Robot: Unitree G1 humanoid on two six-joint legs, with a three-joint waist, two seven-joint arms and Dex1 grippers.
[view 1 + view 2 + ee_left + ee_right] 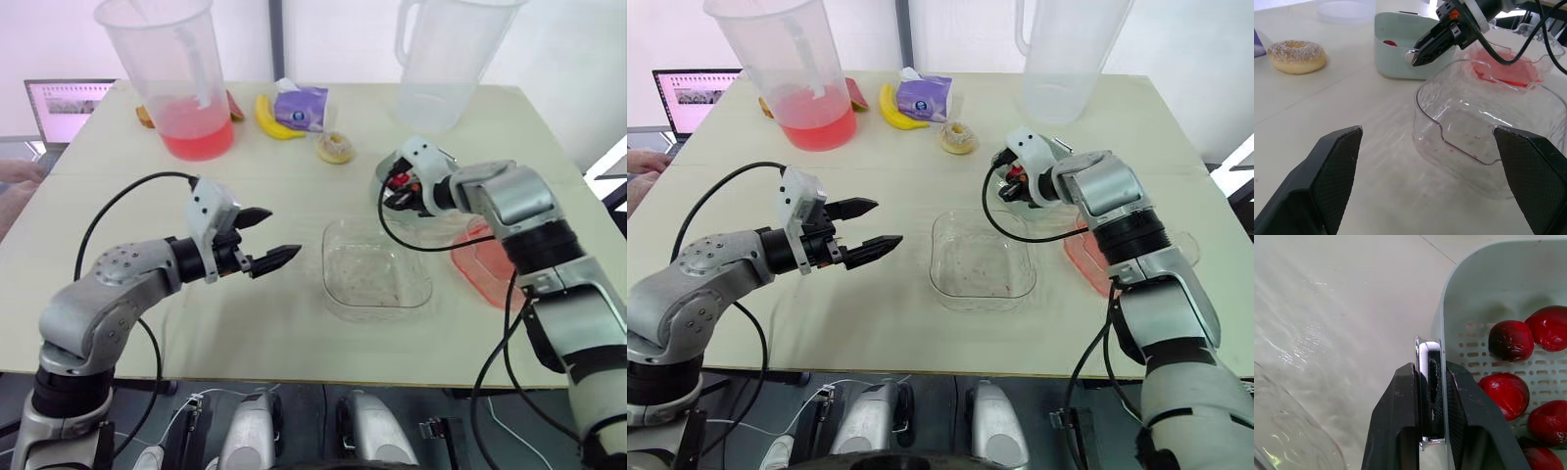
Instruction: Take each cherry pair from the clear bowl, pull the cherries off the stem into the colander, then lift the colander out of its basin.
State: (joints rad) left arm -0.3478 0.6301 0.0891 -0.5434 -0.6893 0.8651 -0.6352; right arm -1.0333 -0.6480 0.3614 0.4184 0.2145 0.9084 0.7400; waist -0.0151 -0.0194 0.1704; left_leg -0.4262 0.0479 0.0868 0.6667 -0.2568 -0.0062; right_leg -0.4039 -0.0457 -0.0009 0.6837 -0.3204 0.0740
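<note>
Colander handle [1427, 348], shiny metal, clenched by right end effector [1430, 372]; left end effector [280, 232] released.

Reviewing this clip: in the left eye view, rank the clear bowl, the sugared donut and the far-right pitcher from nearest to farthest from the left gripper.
1. The clear bowl, just to the right of the left gripper, on the near part of the table.
2. The donut, farther back, around mid-table.
3. The far-right pitcher, at the table's far edge, to the right.

Cream worktop [245, 323] carries: clear bowl [377, 269], colander [1396, 56], red tray [485, 266], red-liquid pitcher [181, 83], clear pitcher [441, 69], banana [269, 117], doughnut [335, 147], purple packet [302, 106].
</note>
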